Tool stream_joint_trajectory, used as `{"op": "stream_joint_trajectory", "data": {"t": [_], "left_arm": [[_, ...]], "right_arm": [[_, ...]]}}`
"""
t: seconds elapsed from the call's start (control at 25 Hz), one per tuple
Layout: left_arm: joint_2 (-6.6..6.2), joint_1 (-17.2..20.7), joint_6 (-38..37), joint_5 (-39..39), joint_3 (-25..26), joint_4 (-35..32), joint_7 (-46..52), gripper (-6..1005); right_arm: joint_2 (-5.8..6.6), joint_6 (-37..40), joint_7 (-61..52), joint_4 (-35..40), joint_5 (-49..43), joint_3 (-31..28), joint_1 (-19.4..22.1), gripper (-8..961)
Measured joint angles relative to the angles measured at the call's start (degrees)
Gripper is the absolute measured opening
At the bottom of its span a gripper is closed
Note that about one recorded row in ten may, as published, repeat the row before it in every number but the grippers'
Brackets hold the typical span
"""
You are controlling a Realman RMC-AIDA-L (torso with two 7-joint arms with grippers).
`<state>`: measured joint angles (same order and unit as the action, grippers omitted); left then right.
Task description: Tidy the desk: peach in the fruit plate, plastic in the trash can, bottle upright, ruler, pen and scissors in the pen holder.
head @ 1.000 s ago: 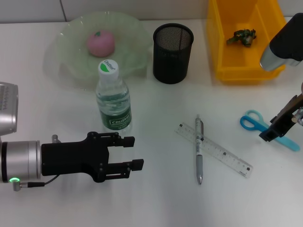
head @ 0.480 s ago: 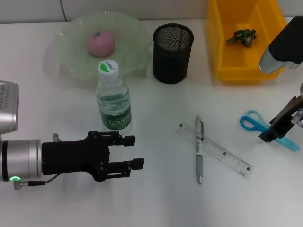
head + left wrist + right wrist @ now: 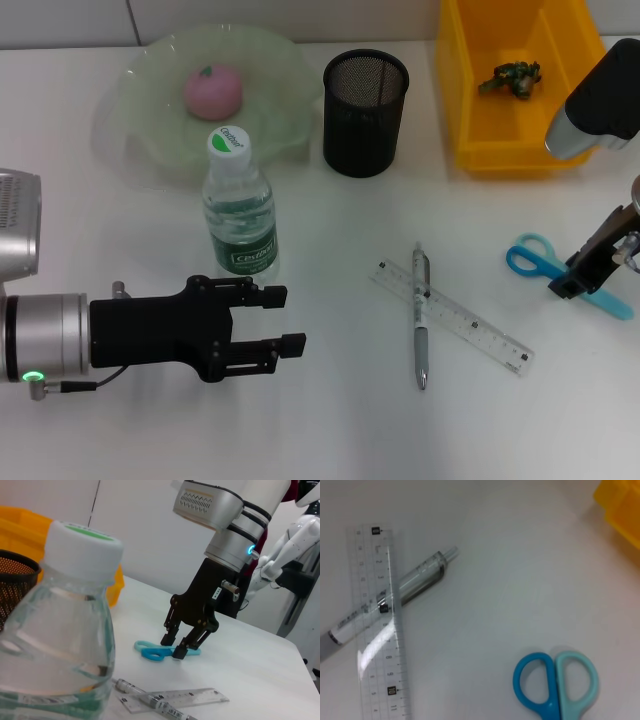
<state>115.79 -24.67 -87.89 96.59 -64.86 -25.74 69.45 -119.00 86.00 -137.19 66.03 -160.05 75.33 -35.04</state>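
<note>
On the near desk (image 3: pixel 330 430), the left gripper (image 3: pixel 285 321) is hovering agape beside the upright water bottle (image 3: pixel 240 215). Farther right, the right gripper (image 3: pixel 175 647) is hanging parted over the scissors (image 3: pixel 545 265); beyond, the fruit plate (image 3: pixel 140 110) is cradling the peach (image 3: pixel 212 91), the yellow bin (image 3: pixel 470 130) the plastic (image 3: pixel 510 78).

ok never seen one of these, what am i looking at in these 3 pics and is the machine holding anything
It is a two-armed robot tidying a desk. One picture looks down from its head; the other two come from cameras on its wrists.

The left pincer hangs open beside an upright water bottle, holding nothing. The right pincer is down at the blue scissors; whether it grips them I cannot tell.

Also on the white desk: a pen crossing a clear ruler, a black mesh pen holder, a peach in a green plate, and a yellow bin with crumpled plastic inside.
</note>
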Motion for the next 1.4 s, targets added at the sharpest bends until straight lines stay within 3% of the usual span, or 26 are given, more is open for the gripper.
{"op": "stream_joint_trajectory", "data": {"t": [0.64,0.92,1.16,1.4], "left_arm": [[0.05,-0.03,0.01,0.0,0.0,-0.01,0.33,664],[-0.08,-0.02,0.01,0.0,0.0,-0.06,0.34,664],[-0.16,-0.04,0.0,-0.05,0.08,-0.1,0.34,664],[-0.21,-0.18,0.0,-0.21,0.14,-0.13,0.33,664]], "right_arm": [[-0.1,-0.34,0.98,1.63,0.68,-1.41,0.85,209],[-0.06,3.79,6.49,8.11,9.17,-12.38,3.0,208],[-0.01,6.16,12.08,9.0,17.89,-23.71,3.7,208],[-0.14,3.98,18.22,7.14,35.03,-30.34,6.72,209]]}}
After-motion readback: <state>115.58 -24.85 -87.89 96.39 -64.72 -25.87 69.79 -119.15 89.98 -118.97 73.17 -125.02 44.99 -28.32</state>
